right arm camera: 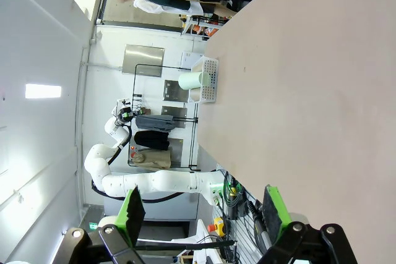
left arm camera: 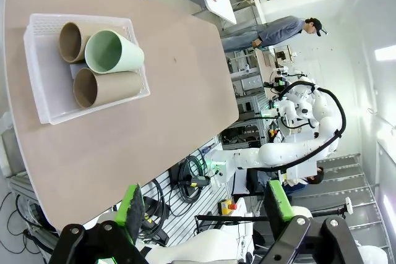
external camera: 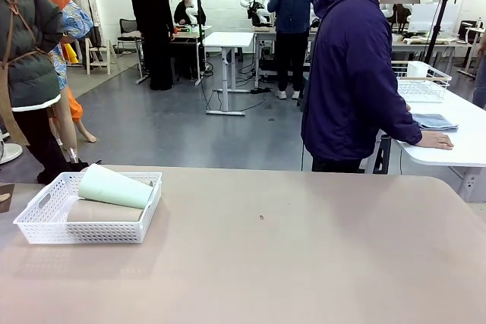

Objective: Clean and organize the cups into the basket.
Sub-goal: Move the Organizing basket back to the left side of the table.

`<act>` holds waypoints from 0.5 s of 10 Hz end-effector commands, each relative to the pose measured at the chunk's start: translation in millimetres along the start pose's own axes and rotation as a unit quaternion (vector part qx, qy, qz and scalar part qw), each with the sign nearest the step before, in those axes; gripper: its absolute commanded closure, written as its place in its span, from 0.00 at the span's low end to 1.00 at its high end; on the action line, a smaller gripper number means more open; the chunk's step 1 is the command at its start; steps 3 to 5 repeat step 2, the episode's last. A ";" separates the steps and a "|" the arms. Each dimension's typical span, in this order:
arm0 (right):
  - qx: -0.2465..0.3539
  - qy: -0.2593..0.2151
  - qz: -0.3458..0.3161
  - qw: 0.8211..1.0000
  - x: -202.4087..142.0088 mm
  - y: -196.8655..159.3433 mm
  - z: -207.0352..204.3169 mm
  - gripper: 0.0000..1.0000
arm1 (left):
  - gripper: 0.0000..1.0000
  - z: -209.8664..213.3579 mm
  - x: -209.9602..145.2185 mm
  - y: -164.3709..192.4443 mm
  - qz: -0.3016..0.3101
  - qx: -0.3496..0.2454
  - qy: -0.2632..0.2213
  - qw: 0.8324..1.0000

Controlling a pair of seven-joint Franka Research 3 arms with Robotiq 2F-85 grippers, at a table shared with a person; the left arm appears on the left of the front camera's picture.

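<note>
The white lattice basket (external camera: pixel 45 227) sits at the table's left side. A pale mint green cup (external camera: pixel 115 187) lies on its side on top of a tan-brown cup (external camera: pixel 102 212) inside it. From above, the left wrist view has the basket (left arm camera: pixel 43 91) holding two tan-brown cups (left arm camera: pixel 111 86) (left arm camera: pixel 71 41) with the mint cup (left arm camera: pixel 114 52) across them. My left gripper (left arm camera: pixel 206 205) is open, well away from the basket, nothing between its fingers. My right gripper (right arm camera: pixel 203 207) is open too, with the basket (right arm camera: pixel 210 78) and mint cup (right arm camera: pixel 193 80) far off along the table.
A person in a dark purple hoodie (external camera: pixel 357 73) stands at the far side, turned toward a white side table (external camera: pixel 456 149) with a hand on it. That table carries a wire basket (external camera: pixel 421 81) and folded cloth (external camera: pixel 434 121). Other people stand at tables farther back.
</note>
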State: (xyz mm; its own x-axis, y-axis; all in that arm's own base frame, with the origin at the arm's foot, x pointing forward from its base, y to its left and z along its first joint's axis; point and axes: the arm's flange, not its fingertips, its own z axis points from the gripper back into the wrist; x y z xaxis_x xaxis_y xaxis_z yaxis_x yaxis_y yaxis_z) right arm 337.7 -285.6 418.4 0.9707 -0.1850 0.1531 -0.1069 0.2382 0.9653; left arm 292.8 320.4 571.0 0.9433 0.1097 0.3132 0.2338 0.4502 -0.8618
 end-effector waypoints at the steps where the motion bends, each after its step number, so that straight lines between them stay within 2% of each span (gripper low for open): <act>1: -0.004 -0.003 -0.006 1.000 -0.6 1.2 -1.3 0.00 | 0.00 2.7 -1.1 -1.5 -0.003 -0.003 0.001 1.000; 5: -0.004 -0.003 -0.006 1.000 -0.6 1.2 -1.3 0.00 | 0.00 2.7 -1.1 -1.5 -0.003 -0.003 0.001 1.000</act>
